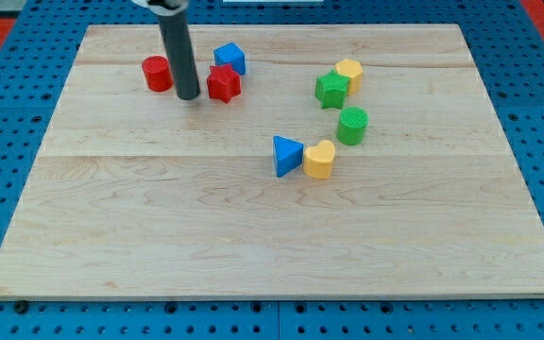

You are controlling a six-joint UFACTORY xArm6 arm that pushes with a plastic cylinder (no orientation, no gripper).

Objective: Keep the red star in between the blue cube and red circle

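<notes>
Just one piece of the robot was on show: a straight, smooth rod (pixel 179 52), dark grey to black and round in section, with a faint sheen down its side. It emerged from a paler collar at the view's top. My tip (pixel 188 97) was blunt, flat-ended, unmarked.

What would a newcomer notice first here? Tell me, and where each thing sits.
First, my tip at the view's top left, down between the red circle on its left and the red star on its right, with the blue cube just behind the star. Next, the loose cluster right of centre: green star, yellow block, green cylinder, blue triangle, yellow heart.
</notes>
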